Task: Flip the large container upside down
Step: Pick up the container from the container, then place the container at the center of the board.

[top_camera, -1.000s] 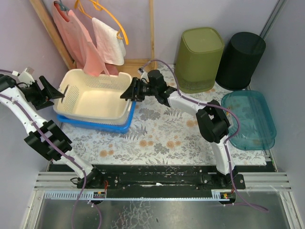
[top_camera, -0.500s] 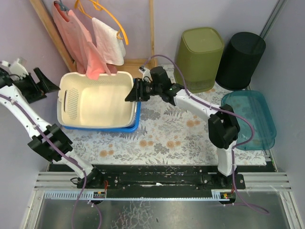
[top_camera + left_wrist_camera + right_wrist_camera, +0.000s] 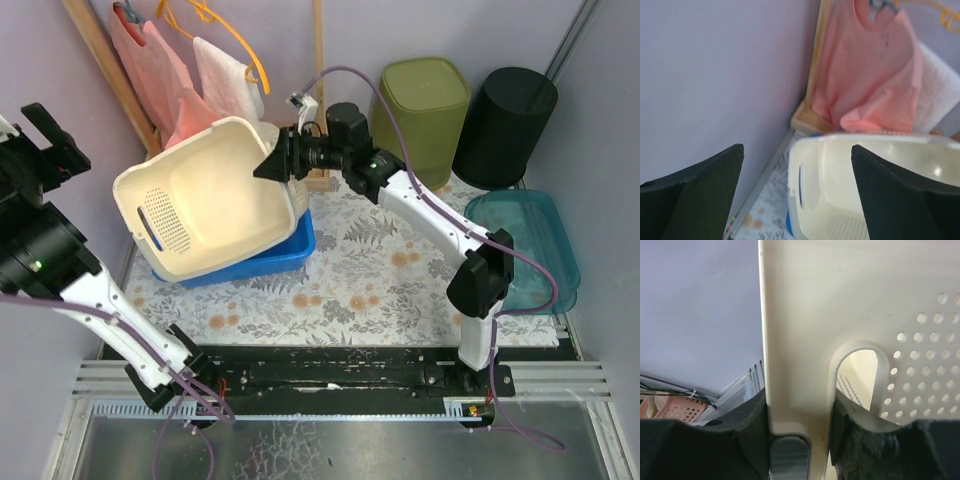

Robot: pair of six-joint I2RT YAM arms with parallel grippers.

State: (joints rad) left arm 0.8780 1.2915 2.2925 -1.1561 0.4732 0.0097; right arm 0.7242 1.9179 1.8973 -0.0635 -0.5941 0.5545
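The large cream container (image 3: 210, 205) is tilted steeply, its right side lifted and its opening facing the camera, resting on a blue tub (image 3: 270, 255). My right gripper (image 3: 278, 162) is shut on the handle rim at its raised right end; the right wrist view shows the cream rim (image 3: 800, 365) clamped between both pads. My left gripper (image 3: 45, 140) is open and empty, raised high near the left wall, apart from the container, which shows below it in the left wrist view (image 3: 875, 185).
Pink and white cloths (image 3: 190, 90) hang on a wooden rack behind the container. An olive bin (image 3: 420, 120) and a black bin (image 3: 505, 125) stand at the back right. A teal tub stands at the right.
My right gripper has lifted the container's right end up, tipping it from flat to steeply tilted. My left arm has drawn back and risen toward the left wall.
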